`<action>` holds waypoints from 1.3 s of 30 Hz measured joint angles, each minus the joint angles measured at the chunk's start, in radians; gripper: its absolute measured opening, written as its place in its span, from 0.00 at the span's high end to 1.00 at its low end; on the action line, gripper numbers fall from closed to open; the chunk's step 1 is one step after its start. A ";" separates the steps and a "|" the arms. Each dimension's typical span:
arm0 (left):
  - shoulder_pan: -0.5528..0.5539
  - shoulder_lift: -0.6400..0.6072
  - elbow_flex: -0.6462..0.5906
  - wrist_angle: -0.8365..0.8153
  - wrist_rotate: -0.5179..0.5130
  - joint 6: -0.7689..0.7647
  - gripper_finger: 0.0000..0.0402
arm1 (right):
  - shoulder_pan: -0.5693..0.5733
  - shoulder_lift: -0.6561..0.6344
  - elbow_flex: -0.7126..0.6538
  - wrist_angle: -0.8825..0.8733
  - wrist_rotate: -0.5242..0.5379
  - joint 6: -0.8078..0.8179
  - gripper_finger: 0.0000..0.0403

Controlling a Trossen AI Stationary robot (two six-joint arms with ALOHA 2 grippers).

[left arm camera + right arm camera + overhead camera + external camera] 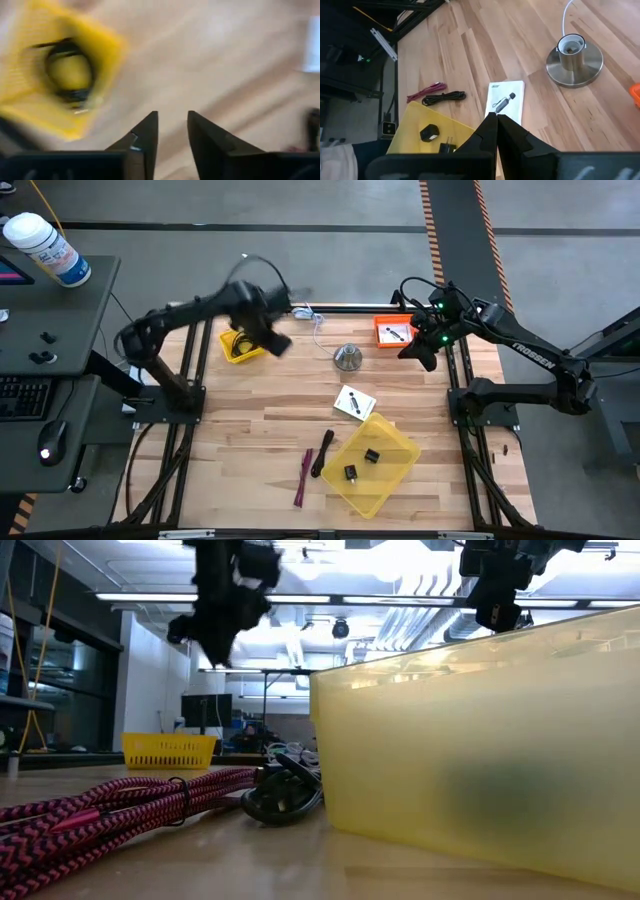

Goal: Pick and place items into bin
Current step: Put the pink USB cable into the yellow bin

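My left gripper (272,338) (172,117) hovers open and empty beside a small yellow basket (240,346) (60,75) that holds a black cable coil (70,70). My right gripper (422,352) (496,117) is shut and empty, raised near an orange tray (393,330) with a white card in it. Another white card (354,402) (505,99) lies flat on the table. A large yellow bin (375,462) holds two black cubes (371,455) (351,472). A maroon braided cable and a black cable bundle (322,452) lie left of the bin.
A silver metal lamp socket stands mid-table with a thin white cord (318,320) running off behind it. The low view shows the bin's wall (480,740) close up, with the maroon braided cable (110,805) beside it. Bare wood lies toward the table's near left.
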 joint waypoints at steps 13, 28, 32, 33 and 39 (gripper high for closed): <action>-0.604 0.048 -0.004 0.265 -0.087 -0.523 1.00 | 0.001 0.000 0.001 -0.055 0.002 -0.017 1.00; -0.815 0.256 -0.005 0.345 0.044 -0.882 0.62 | 0.143 0.000 0.001 -0.050 0.144 0.146 1.00; -0.849 0.282 -0.005 0.354 0.039 -0.927 0.48 | 0.166 0.000 0.001 -0.021 0.176 0.224 1.00; -0.857 0.285 -0.005 0.358 0.036 -0.937 0.45 | 0.172 0.000 0.001 -0.015 0.182 0.243 1.00; -0.913 0.295 -0.005 0.404 -0.018 -0.946 0.29 | 0.232 0.000 0.001 -0.006 0.239 0.348 1.00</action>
